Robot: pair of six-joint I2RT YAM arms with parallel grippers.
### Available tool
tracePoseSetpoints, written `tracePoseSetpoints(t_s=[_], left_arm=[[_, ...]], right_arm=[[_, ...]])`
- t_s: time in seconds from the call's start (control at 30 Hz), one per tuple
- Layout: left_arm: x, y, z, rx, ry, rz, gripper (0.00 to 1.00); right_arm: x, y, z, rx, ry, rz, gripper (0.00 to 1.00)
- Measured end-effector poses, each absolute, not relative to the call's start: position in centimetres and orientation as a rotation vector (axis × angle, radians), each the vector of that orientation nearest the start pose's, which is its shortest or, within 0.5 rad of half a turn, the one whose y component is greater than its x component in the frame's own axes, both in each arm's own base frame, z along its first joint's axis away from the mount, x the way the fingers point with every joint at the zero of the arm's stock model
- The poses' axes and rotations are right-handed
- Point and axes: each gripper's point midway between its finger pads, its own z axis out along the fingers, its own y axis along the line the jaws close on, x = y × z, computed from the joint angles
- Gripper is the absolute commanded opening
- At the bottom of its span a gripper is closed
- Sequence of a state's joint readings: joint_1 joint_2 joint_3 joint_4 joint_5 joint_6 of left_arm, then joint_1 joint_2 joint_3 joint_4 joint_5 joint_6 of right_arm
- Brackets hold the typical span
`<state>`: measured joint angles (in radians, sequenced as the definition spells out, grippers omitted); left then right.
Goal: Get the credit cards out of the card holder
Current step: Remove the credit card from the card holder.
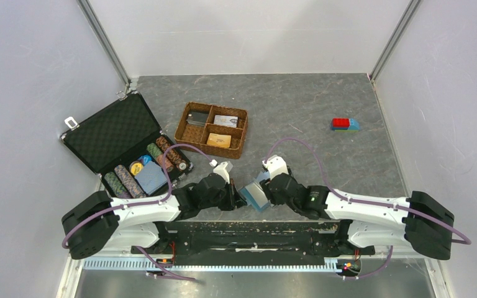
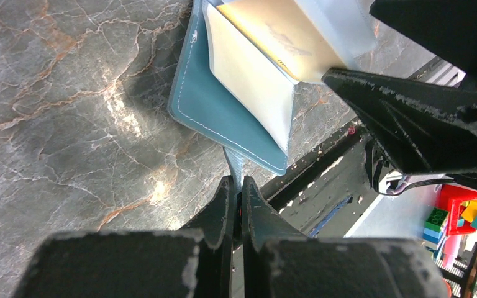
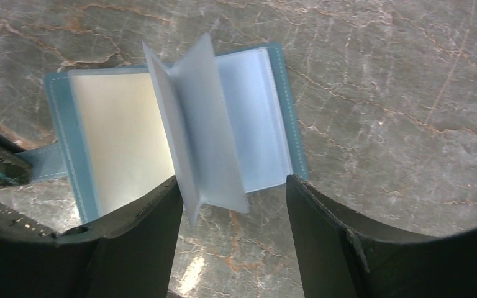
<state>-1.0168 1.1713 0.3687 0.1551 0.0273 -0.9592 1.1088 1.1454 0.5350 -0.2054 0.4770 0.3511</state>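
The left tool (image 2: 236,186) is pinched together on the card holder's (image 2: 220,115) strap (image 2: 235,162), holding the opened holder at the desk's (image 1: 298,112) near edge between the arms. The right tool (image 3: 233,211), fingers apart, flanks the fanned sleeves (image 3: 205,124), the holder's long axis crosswise to it. Both wrist views show a cream card (image 3: 124,139) in the sleeve nearer the left tool.
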Motion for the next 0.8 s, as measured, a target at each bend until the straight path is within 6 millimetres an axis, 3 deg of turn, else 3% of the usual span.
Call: tracePoseSetpoints(t_s=[0.2, 0.43, 0.6, 0.8], left_arm=[[13.2, -27.8, 4.3, 0.090, 2.488, -0.965, 0.04], [13.8, -26.3, 4.5, 0.089, 2.492, -0.845, 0.36], [14.5, -26.4, 5.8, 0.077, 2.478, -0.821, 0.45], [15.5, -28.3, 9.5, 0.076, 2.415, -0.905, 0.42]], right_arm=[[19.7, 20.4, 6.1, -0.595, 2.216, 0.131, 0.63], [20.6, 18.9, 6.1, -0.549, 2.249, 0.118, 0.58], [20.5, 20.5, 7.9, -0.565, 2.230, 0.230, 0.45], [21.0, 22.1, 9.4, -0.554, 2.209, 0.404, 0.33]])
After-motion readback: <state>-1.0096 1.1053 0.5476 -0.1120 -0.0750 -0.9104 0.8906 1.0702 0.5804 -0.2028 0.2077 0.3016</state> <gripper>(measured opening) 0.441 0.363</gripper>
